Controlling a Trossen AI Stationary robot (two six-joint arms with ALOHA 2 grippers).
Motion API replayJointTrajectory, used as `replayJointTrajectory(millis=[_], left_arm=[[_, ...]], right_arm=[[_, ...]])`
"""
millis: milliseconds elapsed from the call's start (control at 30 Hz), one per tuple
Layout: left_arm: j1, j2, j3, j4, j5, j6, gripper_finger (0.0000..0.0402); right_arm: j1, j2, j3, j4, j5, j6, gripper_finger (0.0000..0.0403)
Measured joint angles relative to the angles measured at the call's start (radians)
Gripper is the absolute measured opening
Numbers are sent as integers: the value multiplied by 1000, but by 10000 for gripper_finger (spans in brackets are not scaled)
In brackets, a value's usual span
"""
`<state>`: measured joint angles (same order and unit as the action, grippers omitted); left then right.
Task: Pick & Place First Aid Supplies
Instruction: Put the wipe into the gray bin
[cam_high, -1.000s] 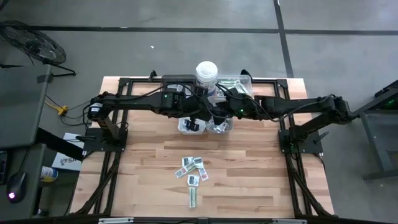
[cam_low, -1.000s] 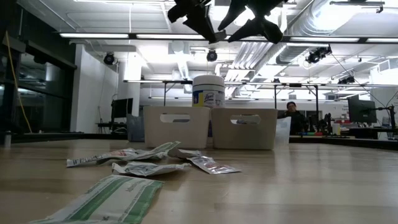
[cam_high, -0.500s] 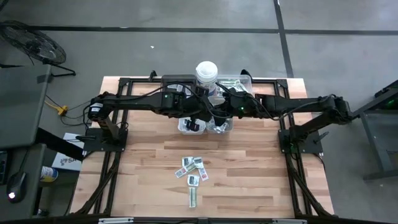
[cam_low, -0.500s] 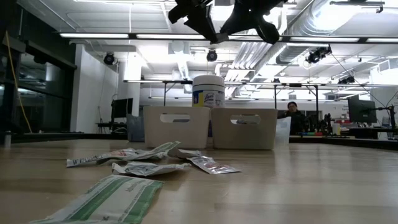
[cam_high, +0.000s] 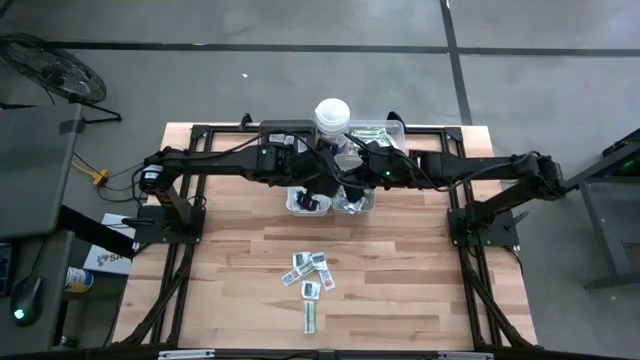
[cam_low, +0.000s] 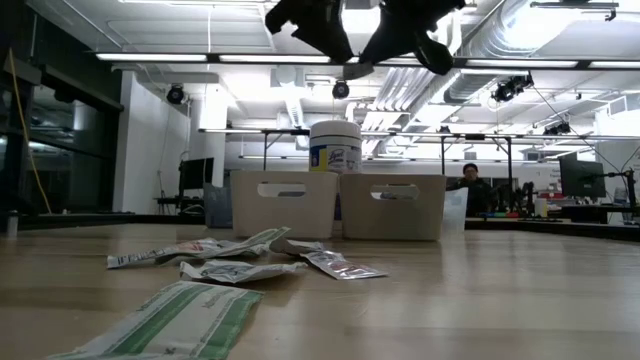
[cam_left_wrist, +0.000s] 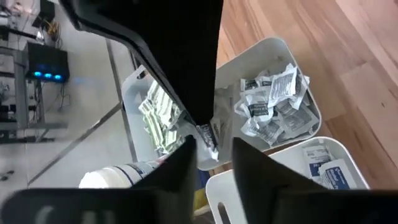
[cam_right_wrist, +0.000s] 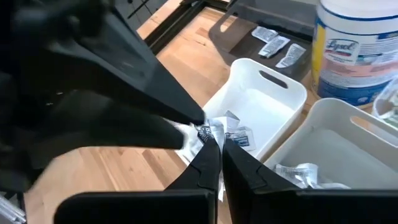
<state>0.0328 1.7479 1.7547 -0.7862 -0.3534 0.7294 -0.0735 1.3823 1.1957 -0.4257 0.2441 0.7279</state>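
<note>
High above two white bins (cam_high: 305, 200) (cam_high: 355, 200), my two grippers meet tip to tip. My right gripper (cam_right_wrist: 217, 149) is shut on one of the first aid supplies, a small crumpled white packet with dark print (cam_right_wrist: 210, 132). My left gripper (cam_left_wrist: 214, 158) is open, its fingers on either side of that same packet (cam_left_wrist: 207, 138). One bin (cam_left_wrist: 273, 106) holds several white sachets, and the other (cam_left_wrist: 329, 171) holds blue-marked ones. More packets (cam_high: 312, 272) and a green-and-white strip (cam_high: 311, 317) lie flat on the wood nearer the front. My right gripper pinches the packet's edge (cam_right_wrist: 205, 135) between its two fingertips, coming slanting down from the table's right. The packet is lifted clear, high over the bins. My left gripper: the packet sits close beside one open finger (cam_left_wrist: 186, 155); I cannot tell whether they touch.
A tall white canister (cam_high: 332, 113) stands just behind the bins. A clear tray of green strips (cam_high: 375, 135) is at the far right, and a dark tray (cam_right_wrist: 273, 37) with a few packets at the far left. A person (cam_low: 470, 185) sits far off in the room.
My right gripper has shut its spread fingers on the packet at the tips of my left gripper. My left gripper's fingers have then parted. Both hands have stayed high over the bins.
</note>
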Motion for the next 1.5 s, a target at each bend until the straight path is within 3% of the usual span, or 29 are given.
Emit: replayJointTrajectory(millis=[133,267,367,633,767,1133,1500], left_arm=[[21,-24,0,-46,15,-6,152],[60,-70,0,-91,93,-31,186],[108,-111,0,-99,242,-77,189],[255,-151,0,-87,767,-159,175],[286,-154,0,-84,917,-159,173],[288,-154,0,-85,943,-167,172],[288,-154,0,-128,905,-182,172]], right_arm=[[-16,-2,0,-27,3,-3,1],[-38,-3,0,-72,-18,-13,1],[-54,-3,0,-107,-32,-36,0],[-111,21,0,-184,-116,-128,0],[-136,63,0,-190,-130,-143,0],[-178,219,0,-186,-200,-164,3],[-175,232,0,-180,-191,-163,50]])
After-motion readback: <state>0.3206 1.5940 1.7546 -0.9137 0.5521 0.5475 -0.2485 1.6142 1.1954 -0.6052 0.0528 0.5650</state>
